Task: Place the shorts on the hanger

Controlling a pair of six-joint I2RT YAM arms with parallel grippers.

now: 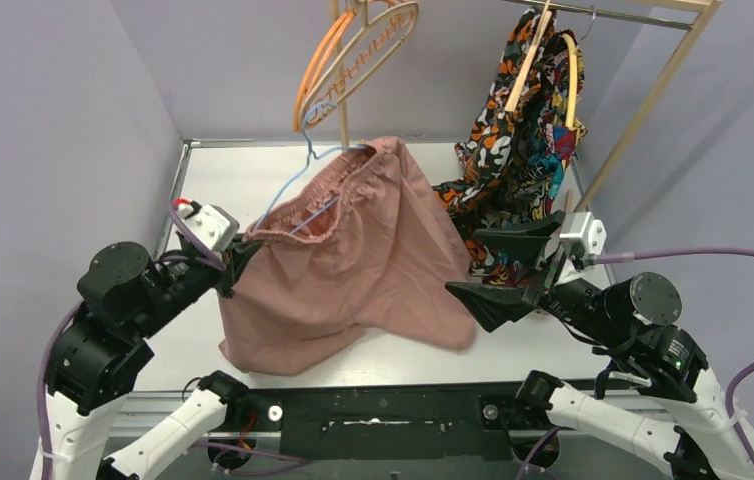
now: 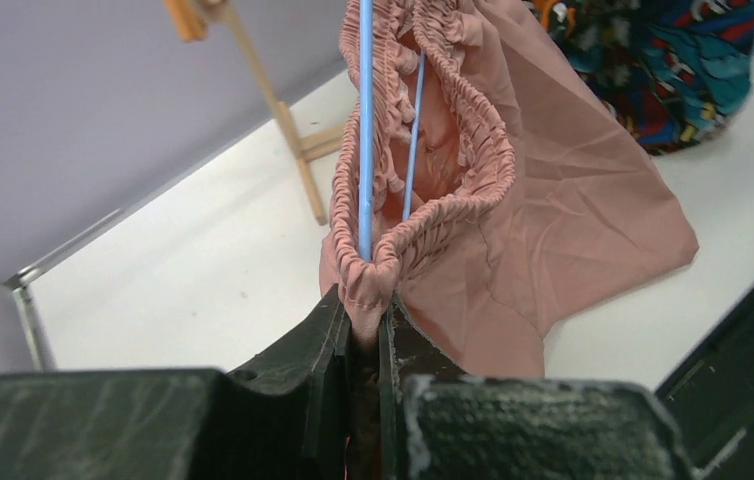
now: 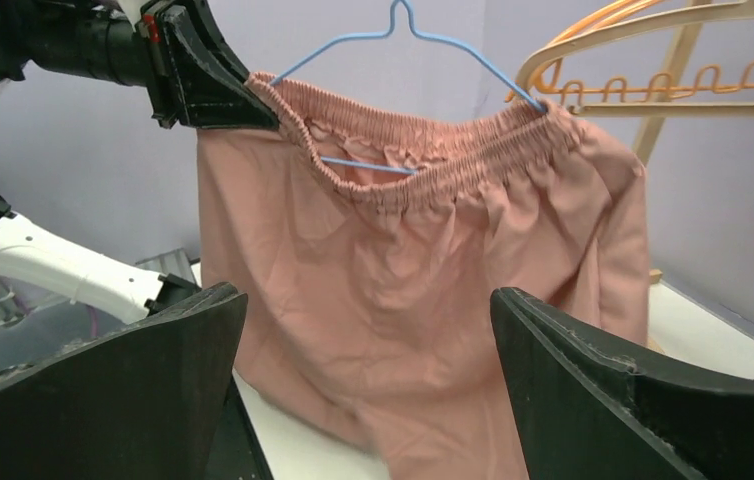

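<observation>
The dusty-pink shorts [image 1: 353, 260] hang by their gathered waistband from the thin light-blue wire hanger [image 1: 288, 185], legs hanging over the table. The hanger's wires run inside the waistband in the left wrist view [image 2: 365, 130], and its hook stands above the shorts [image 3: 403, 300] in the right wrist view [image 3: 400, 22]. My left gripper [image 1: 236, 262] is shut on the waistband's near end [image 2: 368, 285]. My right gripper [image 1: 475, 262] is open and empty, right of the shorts, its wide jaws facing the fabric [image 3: 368, 320].
A wooden rack post [image 1: 338, 95] at the back carries an orange plastic hanger [image 1: 318, 55] and a pale wooden hanger [image 1: 378, 40]. A multicoloured patterned garment [image 1: 518, 130] hangs from the rail at back right. The white table [image 1: 223, 180] ends at a wall behind.
</observation>
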